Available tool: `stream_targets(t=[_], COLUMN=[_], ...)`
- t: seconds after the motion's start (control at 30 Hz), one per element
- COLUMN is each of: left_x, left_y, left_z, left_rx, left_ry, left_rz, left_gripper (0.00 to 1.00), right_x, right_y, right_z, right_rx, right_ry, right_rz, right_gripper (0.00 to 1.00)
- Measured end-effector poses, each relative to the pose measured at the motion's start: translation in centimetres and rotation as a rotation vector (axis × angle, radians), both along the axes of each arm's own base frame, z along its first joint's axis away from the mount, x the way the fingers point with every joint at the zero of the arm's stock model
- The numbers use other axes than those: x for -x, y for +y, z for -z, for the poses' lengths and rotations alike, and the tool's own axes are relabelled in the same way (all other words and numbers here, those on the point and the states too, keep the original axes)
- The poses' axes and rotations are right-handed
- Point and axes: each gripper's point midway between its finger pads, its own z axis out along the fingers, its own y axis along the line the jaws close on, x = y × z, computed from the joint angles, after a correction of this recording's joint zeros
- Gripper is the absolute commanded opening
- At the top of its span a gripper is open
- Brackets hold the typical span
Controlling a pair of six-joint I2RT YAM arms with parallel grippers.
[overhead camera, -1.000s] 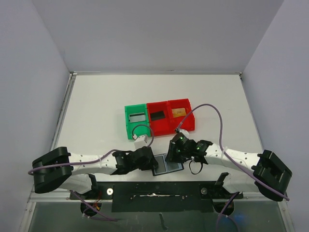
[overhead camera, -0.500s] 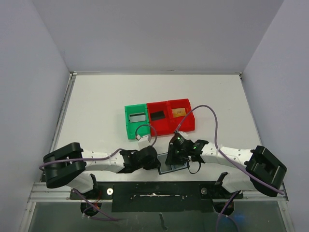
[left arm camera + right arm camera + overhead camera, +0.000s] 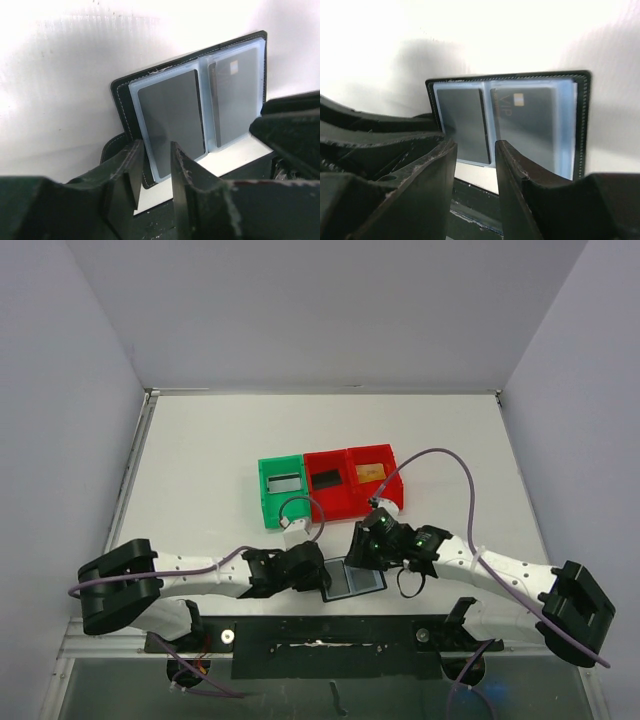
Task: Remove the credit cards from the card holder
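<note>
The left arm's black two-finger gripper (image 3: 154, 146) stands slightly spread and empty, its tips at the near edge of the small black folding card holder (image 3: 204, 100). The holder lies open and flat on the white table (image 3: 200, 470) between both arms. Dark credit cards (image 3: 172, 117) sit in its glossy blue-grey pockets. The right gripper (image 3: 475, 145), likewise a little parted and empty, hovers over those pockets. The left tips should pin the holder's rim. The right then pinches one card's exposed edge and draws it straight along its pocket.
</note>
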Motion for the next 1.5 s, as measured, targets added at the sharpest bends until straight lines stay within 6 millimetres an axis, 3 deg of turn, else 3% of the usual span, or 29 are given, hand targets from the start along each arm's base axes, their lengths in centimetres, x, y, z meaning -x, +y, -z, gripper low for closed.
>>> stream_targets(t=[0.17,0.37,0.53,0.77,1.0,1.23,1.5], left_x=[-0.2,-0.4,0.0,0.4,0.3,0.1,0.1], left_y=[0.0,-0.8,-1.4,-0.6,-1.0,-1.5,-1.7], left_z=[-1.8,-2.7,-2.1,0.0,0.2,0.5,0.6], left_rx=[0.023,0.072,0.084,0.037,0.048,0.065,0.068], left_ry=[-0.045,-0.071,-0.053,-0.012,-0.008,-0.005,-0.004], left_rz=[0.028,0.055,0.077,0.066,0.055,0.049,0.046], left_gripper=[0.33,0.32,0.30,0.27,0.22,0.17,0.15], right_x=[-1.4,-0.3,-0.3,-0.1,0.2,1.2,1.3], right_y=[-1.2,-1.6,-0.7,-0.2,0.2,-0.6,-0.3], right_z=[-0.2,1.4,1.0,1.3,1.7,3.8,4.2], right_rx=[-0.013,-0.016,-0.056,-0.066,-0.068,0.018,0.064], right_ry=[-0.013,0.035,0.030,0.047,0.064,0.119,0.120], right_rz=[0.058,0.036,0.006,-0.016,-0.033,-0.032,-0.047], right_gripper=[0.35,0.34,0.34,0.34,0.34,0.34,0.33])
